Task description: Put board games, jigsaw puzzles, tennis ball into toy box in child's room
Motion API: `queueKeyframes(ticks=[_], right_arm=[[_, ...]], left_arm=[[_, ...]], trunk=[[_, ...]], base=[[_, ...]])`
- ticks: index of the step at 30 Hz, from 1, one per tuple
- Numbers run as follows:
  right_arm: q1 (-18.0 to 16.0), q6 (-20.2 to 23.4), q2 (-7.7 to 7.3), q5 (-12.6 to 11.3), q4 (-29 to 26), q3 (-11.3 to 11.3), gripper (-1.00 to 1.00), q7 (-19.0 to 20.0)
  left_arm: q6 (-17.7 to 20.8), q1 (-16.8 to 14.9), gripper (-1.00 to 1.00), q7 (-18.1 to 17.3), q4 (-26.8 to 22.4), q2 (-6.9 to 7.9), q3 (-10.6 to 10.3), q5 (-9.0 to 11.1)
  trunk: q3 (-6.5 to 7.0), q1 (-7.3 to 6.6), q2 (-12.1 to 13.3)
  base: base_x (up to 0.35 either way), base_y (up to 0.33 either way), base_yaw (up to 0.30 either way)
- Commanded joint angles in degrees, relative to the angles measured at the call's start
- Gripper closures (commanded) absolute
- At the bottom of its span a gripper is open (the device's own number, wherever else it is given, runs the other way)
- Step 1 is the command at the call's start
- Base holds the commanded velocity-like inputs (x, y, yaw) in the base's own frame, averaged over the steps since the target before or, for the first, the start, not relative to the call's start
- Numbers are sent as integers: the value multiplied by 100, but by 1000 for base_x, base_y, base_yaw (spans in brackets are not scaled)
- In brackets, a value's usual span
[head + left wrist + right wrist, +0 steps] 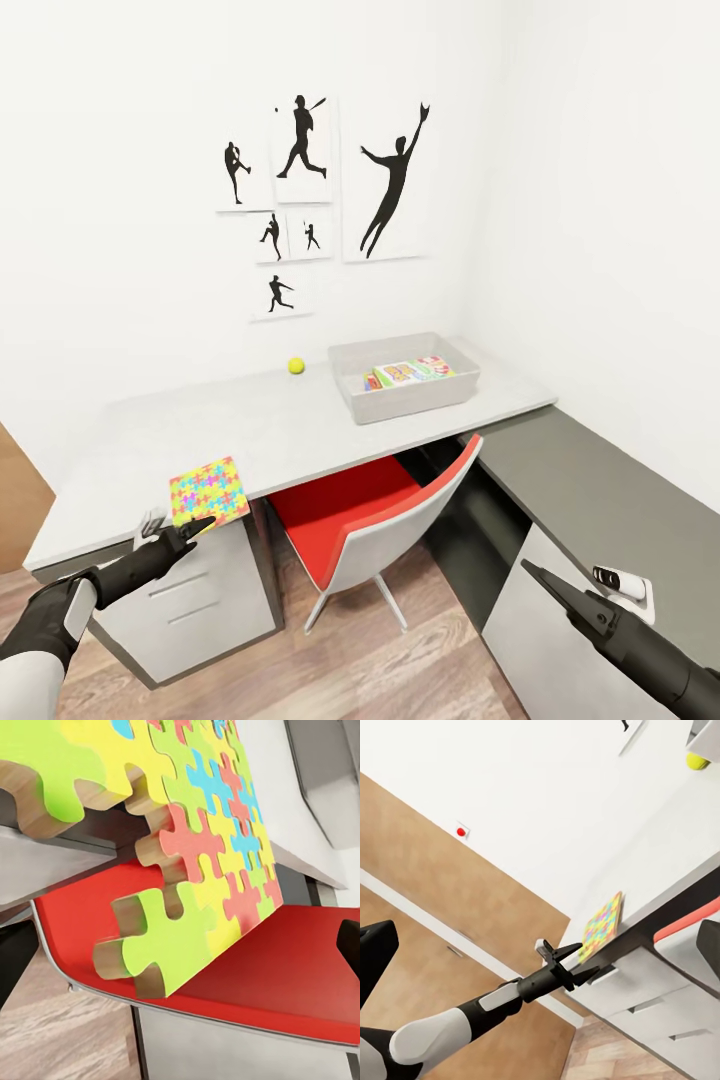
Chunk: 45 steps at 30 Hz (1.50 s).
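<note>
- The left gripper (pixel 190 528) sits at the table's (pixel 300 430) front edge, jaws open at the jigsaw puzzle (pixel 208 491).
- The tennis ball (pixel 296 366) lies beside the toy box (pixel 400 400).
- The right gripper (pixel 535 575) hangs low; I cannot tell its jaw state.

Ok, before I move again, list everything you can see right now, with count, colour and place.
jigsaw puzzle: one, multicoloured, on the table's front edge, overhanging it
tennis ball: one, yellow-green, on the table near the wall
toy box: one, light grey, on the table's right end
board games: at least one colourful box, inside the toy box
table: one, pale grey top, white drawers
chair: one, red seat, pushed under the table
side cabinet: one, dark grey top, right
pictures: six, black silhouettes, on the wall
left gripper: black, at the puzzle's front edge
right gripper: black, low right
</note>
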Motion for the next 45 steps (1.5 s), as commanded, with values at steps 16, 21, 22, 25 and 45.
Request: queueKeyframes(ticks=[16,21,22,25,45], right_arm=[[1,38,-2,-34,-3,1,-100,-7],[1,38,-2,-34,-3,1,-100,-7],[1,38,-2,-33,-3,1,-100,-7],[1,38,-2,-34,-3,1,-100,-7],[1,29,-2,-34,-3,1,-100,-7]], left_arm=[[54,-5,-100,-11,1,-2,17,17],[54,-5,-100,-6,1,-2,12,17],[54,-5,-100,-5,1,-2,12,17],[54,-5,-100,-5,1,-2,13,17],[54,-5,100,-11,0,-2,13,14]], trunk=[[-5,1,-3],[-5,1,-3],[-5,1,-3],[-5,1,-3],[-5,1,-3]], base=[[11,0,0],[1,0,0],[32,0,0],[61,0,0],[18,0,0]])
